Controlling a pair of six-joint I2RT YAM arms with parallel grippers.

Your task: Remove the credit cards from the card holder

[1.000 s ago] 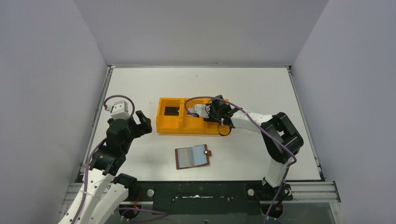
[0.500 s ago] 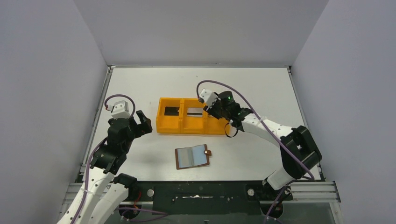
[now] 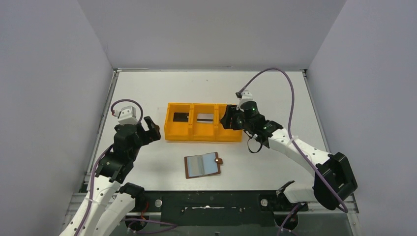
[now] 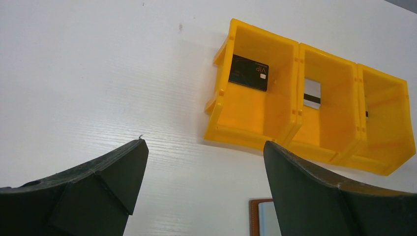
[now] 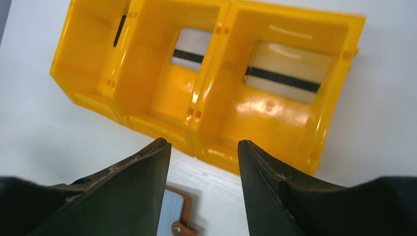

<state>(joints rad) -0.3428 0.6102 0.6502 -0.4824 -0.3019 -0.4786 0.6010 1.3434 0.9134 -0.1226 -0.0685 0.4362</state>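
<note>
1. The left end effector [image 4: 204, 145] is held wide open above the surface [image 3: 275, 98], and nothing is gripped between its fingers.
2. The right end effector [image 5: 204, 143] is held partly open and empty, raised over the right end of the orange tray [image 3: 196, 133].
3. The pale tan card [image 5: 285, 71] is seen lying flat, stripe up, in the compartment just ahead of the right end effector.
4. The silvery grey card [image 5: 191, 49] is seen in the middle compartment, ahead and to the left of that end effector.
5. The black card [image 4: 248, 72] is seen in the compartment nearest the left end effector, ahead and to its right.
6. The card holder [image 3: 202, 165] is laid open on the surface, pockets up, apart from the tray, between the two end effectors and nearer the arm bases.
</note>
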